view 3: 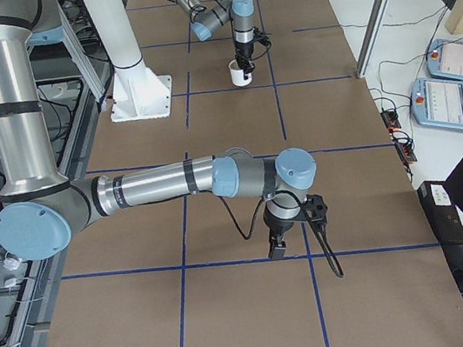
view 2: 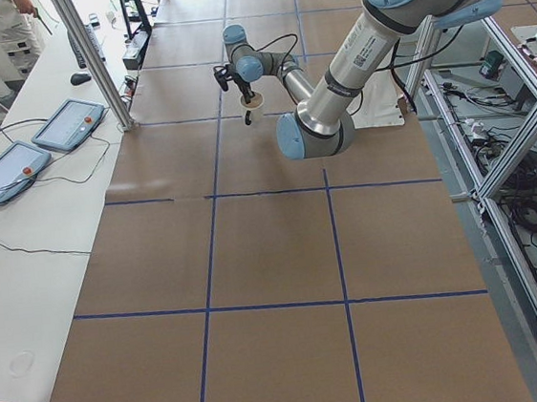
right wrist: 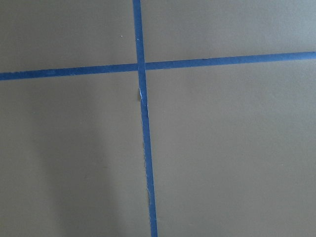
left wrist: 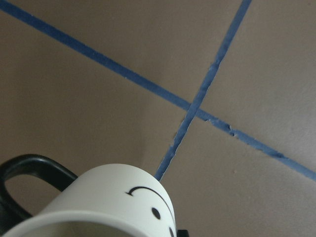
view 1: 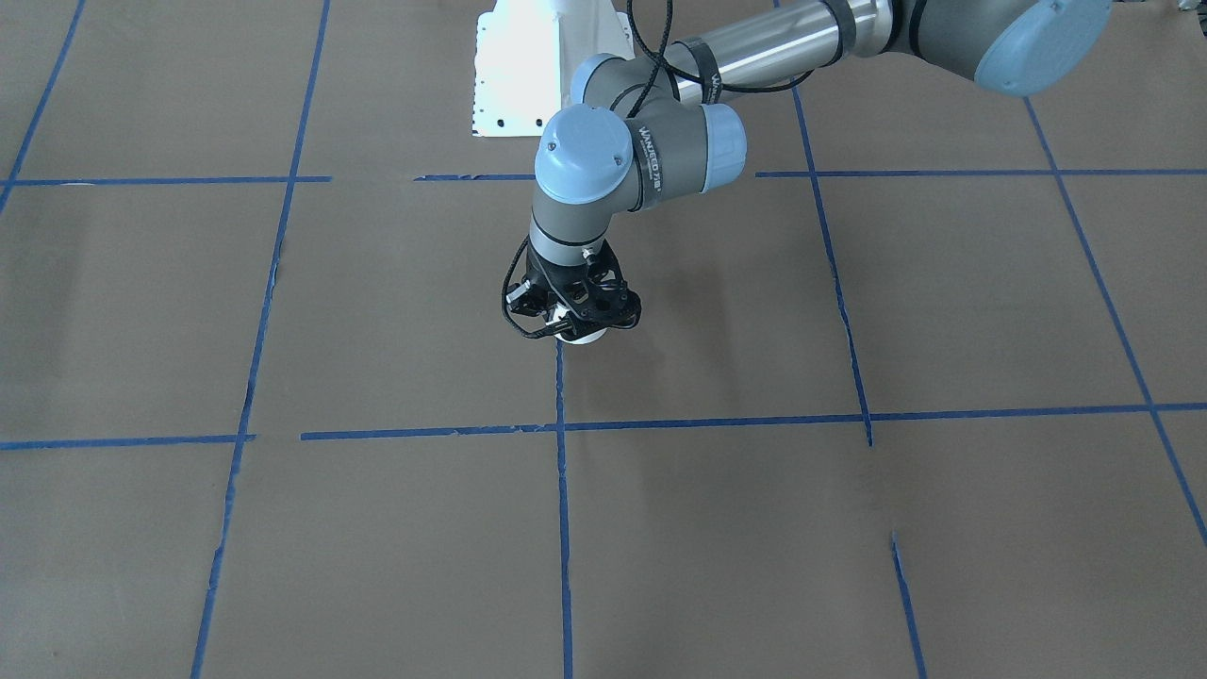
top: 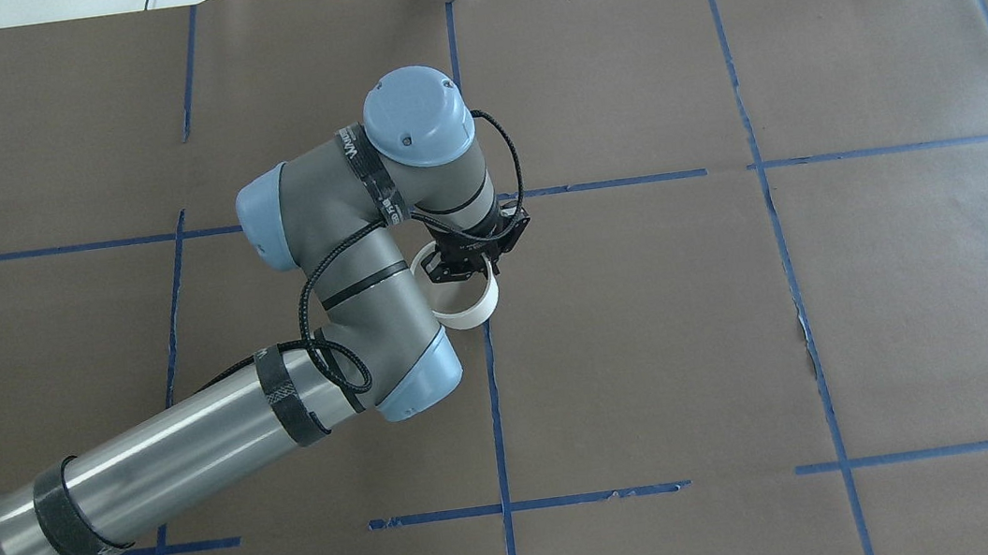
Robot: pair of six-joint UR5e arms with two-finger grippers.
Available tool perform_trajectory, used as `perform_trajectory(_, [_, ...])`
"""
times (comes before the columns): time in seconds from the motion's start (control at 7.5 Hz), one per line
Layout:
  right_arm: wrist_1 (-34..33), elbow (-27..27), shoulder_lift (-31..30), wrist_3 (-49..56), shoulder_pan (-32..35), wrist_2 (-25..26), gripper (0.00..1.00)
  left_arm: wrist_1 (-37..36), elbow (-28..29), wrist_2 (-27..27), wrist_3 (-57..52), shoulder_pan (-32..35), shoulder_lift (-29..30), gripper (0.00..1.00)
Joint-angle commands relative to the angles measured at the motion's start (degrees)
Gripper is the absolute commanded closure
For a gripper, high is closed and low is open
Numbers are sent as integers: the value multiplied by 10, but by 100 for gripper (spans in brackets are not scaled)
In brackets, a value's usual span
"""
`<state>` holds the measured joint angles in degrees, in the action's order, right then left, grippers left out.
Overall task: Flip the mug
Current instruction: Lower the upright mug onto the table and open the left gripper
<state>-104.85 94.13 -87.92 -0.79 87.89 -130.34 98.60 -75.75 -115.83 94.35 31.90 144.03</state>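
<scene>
One table (top: 885, 314); two arms, the left arm (top: 194, 446) in most views, the right arm (view 3: 146, 187) only in the right-side view, where the right gripper (view 3: 276, 251) hangs open; one mug (top: 472, 311), mouth up near the table's middle, perhaps just touching it; the left gripper (top: 466, 267) is clenched on its rim. Only the left wrist view shows the smiley (left wrist: 148, 197).

The mug (top: 478, 314) is small and white, with a black smiley face on its side and a thin black loop handle (left wrist: 29, 168). It stands mouth up, showing a pale interior. Its base is near a blue tape line (top: 492, 391), and the left gripper (top: 463, 272) pinches its rim. Whether it touches the paper cannot be told.
</scene>
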Motion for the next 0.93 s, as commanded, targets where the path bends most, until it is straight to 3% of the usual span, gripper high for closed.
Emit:
perform_trajectory(0.0, [0,0,0,0,0,0,0,-3,0,3,-7,-6,-1,12])
perform_trajectory(0.13, [0,0,0,0,0,0,0,-1,-5,4,-7,-6,-3,0])
perform_trajectory(0.27, [0,0,0,0,0,0,0,0,-34,5,-19,-5,-9,0])
perform_trajectory(0.53, [0,0,0,0,0,0,0,-4,-180,-2,-102,11,-106,0])
perform_trajectory(0.8, [0,0,0,0,0,0,0,-19,-257,-71,-271,104,-205,0])
